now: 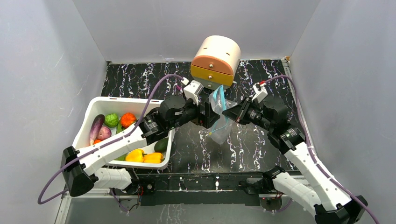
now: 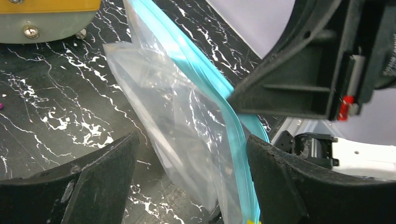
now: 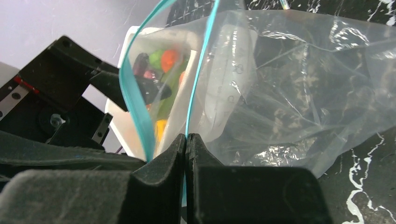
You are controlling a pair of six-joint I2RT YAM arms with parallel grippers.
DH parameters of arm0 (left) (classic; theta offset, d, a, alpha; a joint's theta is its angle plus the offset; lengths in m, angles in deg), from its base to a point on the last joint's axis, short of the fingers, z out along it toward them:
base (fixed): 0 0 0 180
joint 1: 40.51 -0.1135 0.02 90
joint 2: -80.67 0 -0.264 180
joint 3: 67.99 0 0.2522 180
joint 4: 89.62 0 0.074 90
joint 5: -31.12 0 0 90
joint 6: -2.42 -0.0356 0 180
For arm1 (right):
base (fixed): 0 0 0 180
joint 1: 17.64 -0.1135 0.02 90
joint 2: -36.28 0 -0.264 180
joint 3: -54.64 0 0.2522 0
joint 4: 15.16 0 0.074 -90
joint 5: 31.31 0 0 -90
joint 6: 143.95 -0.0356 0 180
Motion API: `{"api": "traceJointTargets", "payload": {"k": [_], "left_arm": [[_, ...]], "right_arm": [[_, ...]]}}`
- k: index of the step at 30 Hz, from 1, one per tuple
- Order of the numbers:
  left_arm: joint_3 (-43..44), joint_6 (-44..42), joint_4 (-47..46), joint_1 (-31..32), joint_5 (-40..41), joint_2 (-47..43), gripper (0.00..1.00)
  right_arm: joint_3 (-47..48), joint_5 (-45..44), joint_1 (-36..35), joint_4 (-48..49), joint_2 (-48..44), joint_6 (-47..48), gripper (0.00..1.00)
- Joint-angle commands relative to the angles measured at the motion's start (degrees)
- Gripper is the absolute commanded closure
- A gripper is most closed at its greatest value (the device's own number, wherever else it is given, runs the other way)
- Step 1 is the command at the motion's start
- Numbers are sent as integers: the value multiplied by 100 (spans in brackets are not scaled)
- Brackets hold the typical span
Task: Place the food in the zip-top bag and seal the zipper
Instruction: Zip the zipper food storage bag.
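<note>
The clear zip-top bag (image 1: 221, 125) hangs above the table's middle, between both grippers. My right gripper (image 1: 227, 113) is shut on one side of its blue-green zipper strip (image 3: 198, 79); the jaws (image 3: 186, 136) are pressed together on the rim. The bag's mouth gapes and the bag looks empty. My left gripper (image 1: 208, 116) is open, and the bag (image 2: 187, 121) and strip (image 2: 236, 135) hang between its fingers, the strip close to the right finger (image 2: 280, 177). A yellow piece (image 2: 252, 221) sits on the strip. The food lies in the white tub (image 1: 100, 100): eggplant (image 1: 96, 126), green piece (image 1: 111, 120), orange fruit (image 1: 128, 119), yellow peppers (image 1: 142, 156).
A round peach and orange drawer unit (image 1: 215, 59) stands at the back centre, just behind the bag. The white tub fills the left side, under the left arm. Grey walls close in the black marble table (image 1: 261, 149) on three sides.
</note>
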Motion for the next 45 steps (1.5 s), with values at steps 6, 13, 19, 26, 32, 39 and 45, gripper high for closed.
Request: {"api": "traceJointTargets", "payload": {"k": [6, 13, 19, 26, 32, 39, 45], "left_arm": [[349, -534, 53, 20, 667, 280, 26], [492, -683, 755, 18, 1468, 301, 26], [89, -423, 132, 22, 877, -287, 14], [-55, -652, 339, 20, 1768, -339, 19], [-78, -845, 468, 22, 1709, -153, 35], [177, -1195, 1063, 19, 1677, 182, 71], [18, -1084, 1092, 20, 1719, -36, 100]], "right_arm": [[16, -943, -985, 566, 210, -156, 100], [57, -1451, -1435, 463, 365, 138, 100], [29, -1445, -1449, 719, 572, 449, 100], [-9, -1529, -1607, 1029, 735, 399, 100], [11, -1658, -1861, 1182, 753, 401, 100], [46, -1992, -1977, 786, 650, 443, 100], [297, -2694, -1984, -63, 474, 437, 100]]}}
